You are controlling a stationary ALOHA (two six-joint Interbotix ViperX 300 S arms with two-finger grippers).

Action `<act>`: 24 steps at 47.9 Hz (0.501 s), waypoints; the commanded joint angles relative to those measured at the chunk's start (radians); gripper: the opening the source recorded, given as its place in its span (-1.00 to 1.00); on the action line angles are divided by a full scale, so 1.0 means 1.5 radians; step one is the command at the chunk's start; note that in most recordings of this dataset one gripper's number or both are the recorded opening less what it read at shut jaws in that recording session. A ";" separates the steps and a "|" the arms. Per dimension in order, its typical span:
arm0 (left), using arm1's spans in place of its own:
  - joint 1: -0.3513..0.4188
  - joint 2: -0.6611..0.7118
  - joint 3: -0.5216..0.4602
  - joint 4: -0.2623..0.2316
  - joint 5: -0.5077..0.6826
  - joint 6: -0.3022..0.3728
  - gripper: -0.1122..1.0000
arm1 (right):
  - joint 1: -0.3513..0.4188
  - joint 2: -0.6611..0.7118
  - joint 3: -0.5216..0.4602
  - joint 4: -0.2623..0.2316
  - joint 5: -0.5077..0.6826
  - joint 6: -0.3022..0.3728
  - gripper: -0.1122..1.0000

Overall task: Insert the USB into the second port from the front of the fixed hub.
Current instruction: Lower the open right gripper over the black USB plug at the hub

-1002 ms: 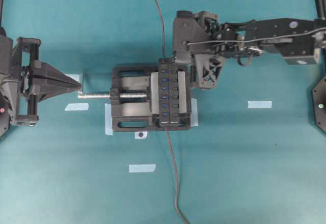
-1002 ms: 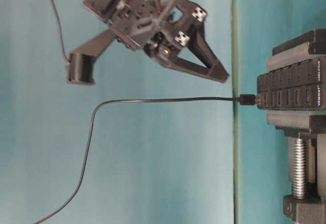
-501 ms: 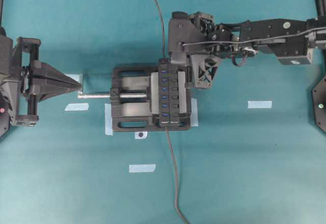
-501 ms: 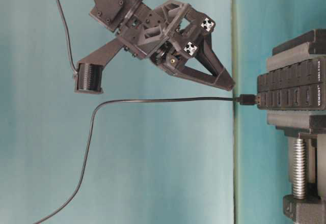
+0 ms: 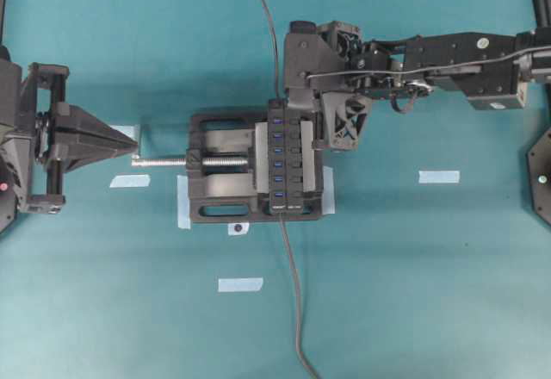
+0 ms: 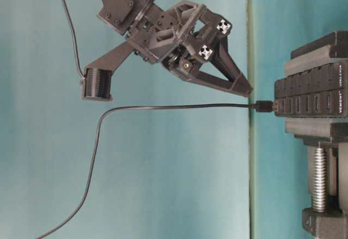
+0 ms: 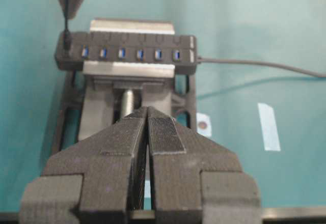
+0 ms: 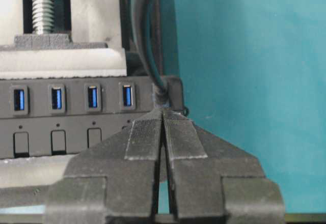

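Teal desk (image 5: 430, 293); black vise (image 5: 219, 202) clamping fixed hub (image 5: 287, 159). USB (image 6: 265, 106) partly inserted in a port at hub's end; whether that port counts second from front cannot be told. Right end effector (image 6: 247, 89) closed, empty, just beside plug. Left end effector (image 5: 129, 144) closed, empty, well apart. Insertion not yet done; pushing plug fully in remaining.

1 view looks straight down, 1 from table level, 2 wrist views close; all show the fixed hub (image 5: 287, 157).
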 commanded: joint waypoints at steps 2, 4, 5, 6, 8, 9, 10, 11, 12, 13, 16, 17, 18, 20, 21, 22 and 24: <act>0.000 0.001 -0.011 0.002 -0.004 -0.001 -0.79 | -0.004 -0.006 -0.016 0.001 -0.002 0.000 -0.67; 0.000 0.001 -0.011 0.001 -0.004 -0.001 -0.79 | -0.004 -0.006 -0.016 0.002 -0.003 0.000 -0.64; 0.001 0.001 -0.011 0.002 -0.004 -0.001 -0.79 | -0.004 -0.007 -0.016 0.003 -0.004 0.000 -0.62; 0.001 0.001 -0.011 0.001 -0.005 -0.001 -0.79 | -0.004 -0.006 -0.016 0.003 -0.004 0.000 -0.60; 0.000 0.001 -0.011 0.001 -0.004 -0.001 -0.79 | -0.004 -0.006 -0.016 0.004 -0.005 0.001 -0.55; 0.001 0.001 -0.011 0.002 -0.004 -0.001 -0.79 | -0.004 -0.006 -0.016 0.004 -0.004 0.001 -0.52; 0.001 0.001 -0.011 0.001 -0.004 -0.001 -0.79 | -0.004 -0.006 -0.016 0.004 -0.004 0.001 -0.47; 0.001 0.001 -0.011 0.001 -0.005 -0.001 -0.79 | -0.004 -0.006 -0.016 0.004 -0.005 0.001 -0.43; 0.001 0.001 -0.011 0.001 -0.005 -0.001 -0.79 | -0.004 -0.006 -0.016 0.004 -0.005 0.002 -0.36; 0.001 0.001 -0.011 0.001 -0.005 -0.001 -0.79 | -0.005 -0.005 -0.016 0.004 -0.004 0.002 -0.29; 0.001 0.001 -0.011 0.001 -0.005 -0.001 -0.79 | -0.005 -0.004 -0.016 0.004 -0.005 0.002 -0.05; 0.001 0.001 -0.011 0.001 -0.005 -0.002 -0.79 | -0.005 -0.002 -0.016 0.004 -0.004 0.003 0.05; 0.001 0.001 -0.011 0.001 -0.005 -0.001 -0.79 | -0.004 -0.002 -0.016 0.005 -0.005 0.003 0.15; 0.001 0.001 -0.011 0.001 -0.005 -0.002 -0.79 | -0.005 0.000 -0.016 0.005 -0.006 0.003 0.35; 0.001 0.001 -0.011 0.001 -0.005 -0.002 -0.79 | -0.004 0.001 -0.017 0.005 -0.008 0.003 0.46; 0.001 0.001 -0.011 0.001 -0.006 -0.001 -0.79 | -0.004 0.002 -0.017 0.004 -0.010 0.003 0.55; 0.001 0.001 -0.011 0.001 -0.006 -0.002 -0.79 | -0.005 0.003 -0.017 0.005 -0.013 0.002 0.73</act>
